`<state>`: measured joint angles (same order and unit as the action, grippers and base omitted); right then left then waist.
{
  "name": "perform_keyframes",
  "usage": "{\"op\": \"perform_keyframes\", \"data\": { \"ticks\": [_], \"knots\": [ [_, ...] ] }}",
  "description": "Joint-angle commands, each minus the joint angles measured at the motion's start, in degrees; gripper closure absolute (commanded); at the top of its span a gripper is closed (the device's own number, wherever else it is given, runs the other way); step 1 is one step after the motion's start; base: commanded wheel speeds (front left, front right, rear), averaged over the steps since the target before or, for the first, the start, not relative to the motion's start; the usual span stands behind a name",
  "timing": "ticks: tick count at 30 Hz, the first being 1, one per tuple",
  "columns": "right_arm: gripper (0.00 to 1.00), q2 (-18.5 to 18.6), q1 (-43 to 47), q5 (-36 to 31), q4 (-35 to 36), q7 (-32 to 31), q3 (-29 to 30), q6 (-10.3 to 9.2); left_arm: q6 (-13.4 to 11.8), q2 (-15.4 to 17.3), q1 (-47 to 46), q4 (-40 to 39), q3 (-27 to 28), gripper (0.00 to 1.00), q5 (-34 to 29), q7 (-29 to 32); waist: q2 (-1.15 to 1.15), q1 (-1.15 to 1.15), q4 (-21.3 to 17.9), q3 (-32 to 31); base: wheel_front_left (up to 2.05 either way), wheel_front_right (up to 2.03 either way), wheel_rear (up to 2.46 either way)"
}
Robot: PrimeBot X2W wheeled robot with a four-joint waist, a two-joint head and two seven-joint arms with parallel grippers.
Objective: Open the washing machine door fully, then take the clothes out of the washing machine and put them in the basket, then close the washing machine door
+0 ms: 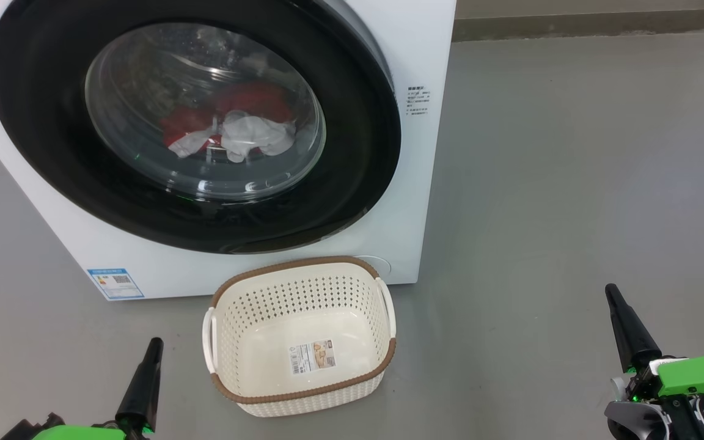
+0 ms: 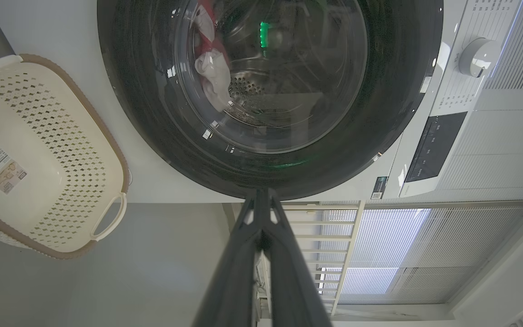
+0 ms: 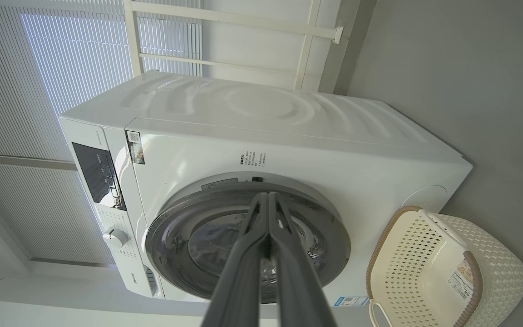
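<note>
**A:** Up in front of the machine, both arms point forward. Left gripper [image 1: 155,343] is just left of the basket [image 1: 303,293], and right gripper [image 1: 610,289] is well off to its right. Both are clenched tight, nothing held.

**B:** The wrist views agree: fingers [image 2: 239,268] pressed together right up to the tips, on the right arm as well. And the basket?

**A:** Empty, mouth up, on the floor right at the machine [image 1: 416,201]'s front bottom edge, just under the door [image 1: 358,153]. Its long axis runs along the machine's front. Light, stiff plastic, I'd say, and it's well placed where it stands.

**B:** Door next. It's slightly ajar, standing a little off the front.

**A:** It looks rigid and glossy, so probably slick for those thin fingers. Hooking behind its outer edge looks like the way to take it. Which side carries the hinge, I can't tell.

**B:** Deepest of all are the clothes [image 1: 254,98], red and white, heaped low in the drum [image 2: 248,86] behind the glass [image 1: 138,73].

**A:** Soft, limp and light by the look of them. It's a crumpled heap, so no clear axis. Pinch a top fold and they should trail out, though a loose end may drag on the opening.
</note>
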<state>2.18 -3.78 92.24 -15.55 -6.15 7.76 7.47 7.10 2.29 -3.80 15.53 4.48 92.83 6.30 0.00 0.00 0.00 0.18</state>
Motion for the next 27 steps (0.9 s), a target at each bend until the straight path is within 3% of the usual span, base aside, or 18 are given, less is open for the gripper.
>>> {"op": "perform_keyframes", "data": {
  "ticks": [1, 27],
  "knots": [
    [1.0, 0.7, -2.4, -0.05, 1.53, -0.32, -1.27, 0.02, 0.39, 0.59, -2.38, -1.5, 2.02, 1.0, -0.64, 0.17, 0.0, 0.0, 0.0, 0.0, 0.0, 0.0, 0.0],
    [1.0, 0.7, -2.4, -0.05, 1.53, -0.32, -1.27, 0.02, 0.39, 0.59, -2.38, -1.5, 2.02, 1.0, -0.64, 0.17, 0.0, 0.0, 0.0, 0.0, 0.0, 0.0, 0.0]
  ]
}}
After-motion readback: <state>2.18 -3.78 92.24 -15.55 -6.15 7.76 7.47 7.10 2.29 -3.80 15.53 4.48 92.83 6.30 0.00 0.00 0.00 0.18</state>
